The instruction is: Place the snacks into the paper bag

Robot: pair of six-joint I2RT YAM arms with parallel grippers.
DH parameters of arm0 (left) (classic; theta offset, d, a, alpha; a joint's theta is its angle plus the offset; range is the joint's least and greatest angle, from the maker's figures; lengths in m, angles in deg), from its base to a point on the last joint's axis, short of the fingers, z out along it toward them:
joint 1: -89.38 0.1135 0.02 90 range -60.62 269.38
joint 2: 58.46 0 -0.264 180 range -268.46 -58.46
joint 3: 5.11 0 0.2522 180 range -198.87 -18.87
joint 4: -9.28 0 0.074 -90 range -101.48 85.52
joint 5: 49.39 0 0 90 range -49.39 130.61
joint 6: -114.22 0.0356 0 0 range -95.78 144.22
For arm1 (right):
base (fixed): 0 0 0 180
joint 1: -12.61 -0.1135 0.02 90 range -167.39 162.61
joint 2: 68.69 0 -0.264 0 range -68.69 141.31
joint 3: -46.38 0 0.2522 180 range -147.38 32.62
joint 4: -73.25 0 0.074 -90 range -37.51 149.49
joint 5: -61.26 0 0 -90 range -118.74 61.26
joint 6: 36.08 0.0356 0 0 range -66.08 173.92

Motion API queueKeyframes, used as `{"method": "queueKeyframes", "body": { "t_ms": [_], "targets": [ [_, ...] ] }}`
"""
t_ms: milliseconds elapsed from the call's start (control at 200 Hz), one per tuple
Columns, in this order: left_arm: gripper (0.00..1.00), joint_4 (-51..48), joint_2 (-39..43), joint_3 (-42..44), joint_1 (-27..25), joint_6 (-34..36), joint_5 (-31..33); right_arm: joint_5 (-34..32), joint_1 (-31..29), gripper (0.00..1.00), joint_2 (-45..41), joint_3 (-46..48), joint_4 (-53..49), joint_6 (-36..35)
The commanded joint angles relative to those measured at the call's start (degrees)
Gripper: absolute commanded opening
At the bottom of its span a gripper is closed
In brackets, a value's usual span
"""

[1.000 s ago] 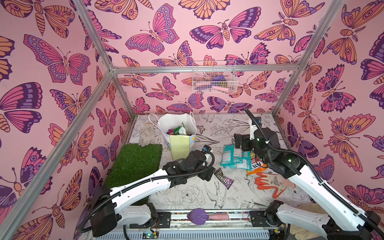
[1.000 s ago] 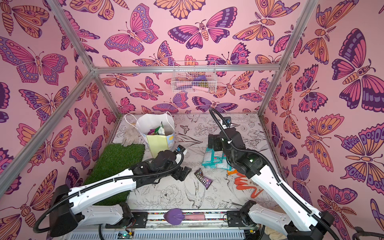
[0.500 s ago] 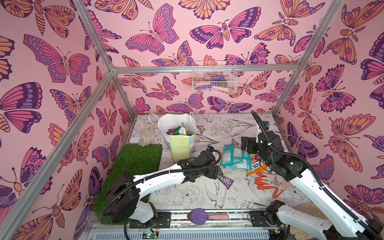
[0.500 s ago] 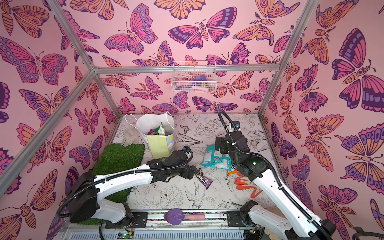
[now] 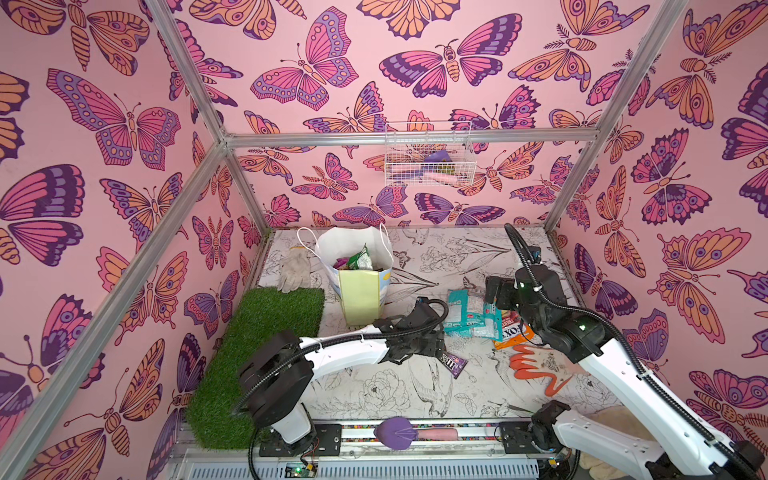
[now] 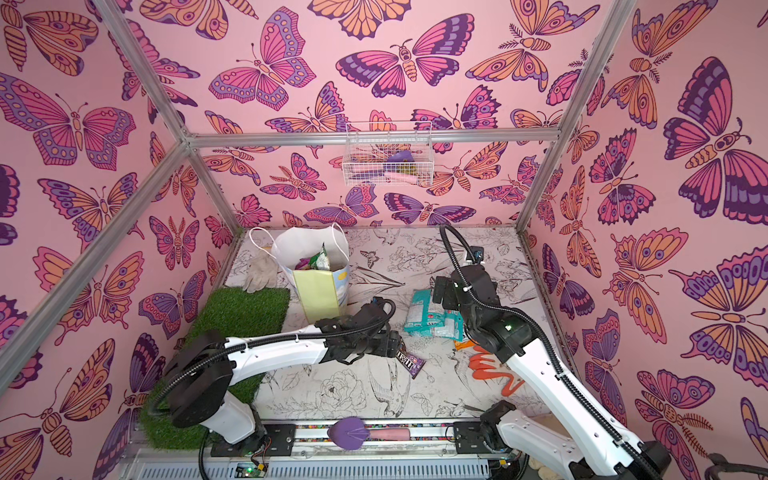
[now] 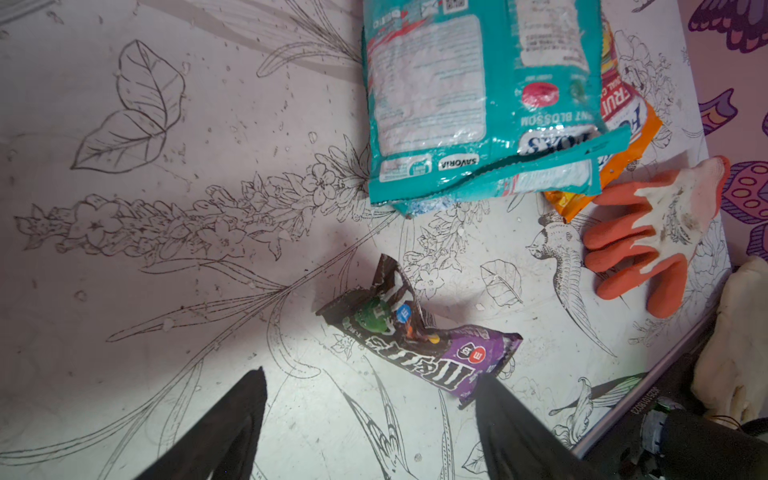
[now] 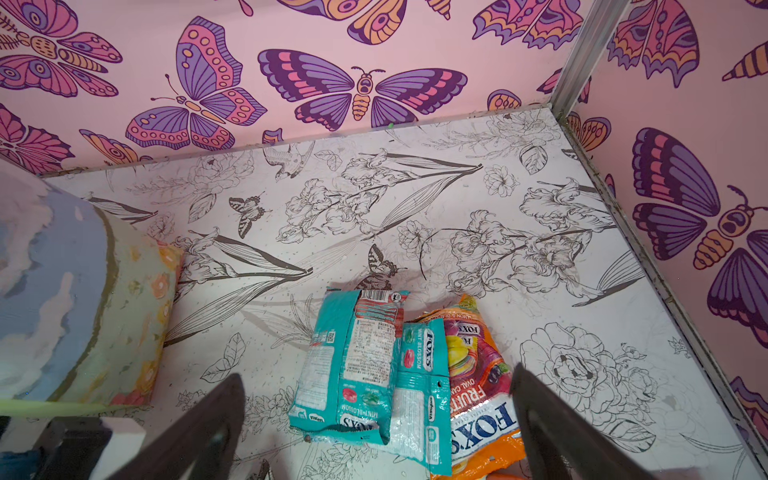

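Well, in both top views I see paper bag (image 5: 361, 299) upright far left on bench (image 5: 374, 395), green packet (image 5: 362, 261) inside. Left wrist: left tool (image 7: 372, 374) spread, M&M's packet (image 7: 415, 353) by fingertips, ungripped. Right wrist: right tool (image 8: 376, 372) spread over teal packets (image 8: 353, 365).

a: where's the paper bag (image 5: 359, 297)?
b: back left on the table (image 5: 374, 395), with packets (image 5: 361, 261) inside. a cloth glove (image 5: 294, 272) lies just left of it, and the grass mat (image 5: 266, 345) is in front of that glove.
a: and the rest?
b: the m&m's packet (image 5: 455, 365) is at middle front. behind it to the right, two overlapping fox's mint blossom packets (image 5: 469, 316) lie on the fox's fruits bag (image 5: 513, 334). a coated glove (image 5: 536, 368) is just in front of that bag. a wire basket (image 5: 428, 158) hangs on the back wall.
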Motion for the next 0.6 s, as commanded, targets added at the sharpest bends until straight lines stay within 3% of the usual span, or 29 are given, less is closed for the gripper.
{"method": "queueKeyframes", "body": {
  "t_ms": [0, 596],
  "targets": [
    [0.81, 2.3, -1.1, -0.4, -0.5, -3.3, -1.1, -1.4, 0.5, 0.99, -0.8, 0.5, -0.8, 1.7],
    [0.74, 2.9, -7.9, -3.6, -2.2, -4.1, -3.2, -1.2, 0.7, 0.99, -1.3, 1.1, -1.1, 2.2]
  ]
}}
